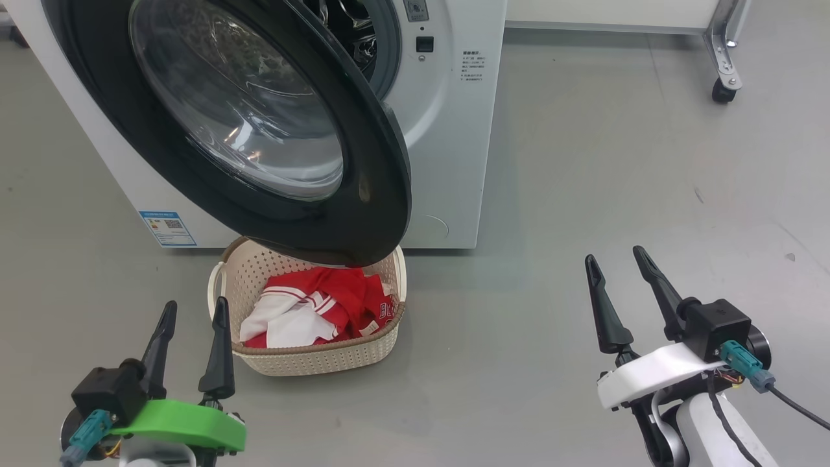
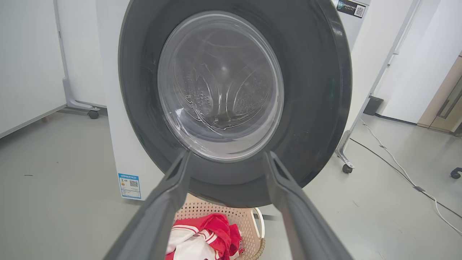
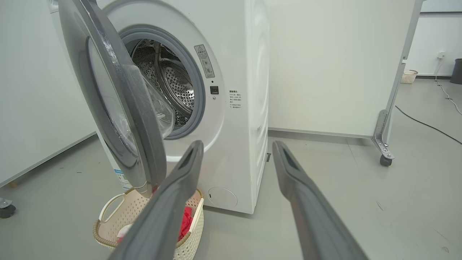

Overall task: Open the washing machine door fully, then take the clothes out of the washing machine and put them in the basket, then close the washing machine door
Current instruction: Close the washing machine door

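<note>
Glossy round washing machine door (image 1: 241, 110) hangs ajar above the perforated cream basket (image 1: 311, 366); crumpled red-and-white clothes (image 1: 321, 306) lie inside it. Left gripper (image 1: 196, 303) and right gripper (image 1: 614, 254), near side, both spread wide, empty.

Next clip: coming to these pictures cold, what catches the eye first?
The big black-rimmed door stands partly open across the white washer, at the head view's top left. Below its lower edge a basket sits on the floor with red-and-white clothes in it. The left gripper and right gripper are open and empty at the bottom corners.
</note>
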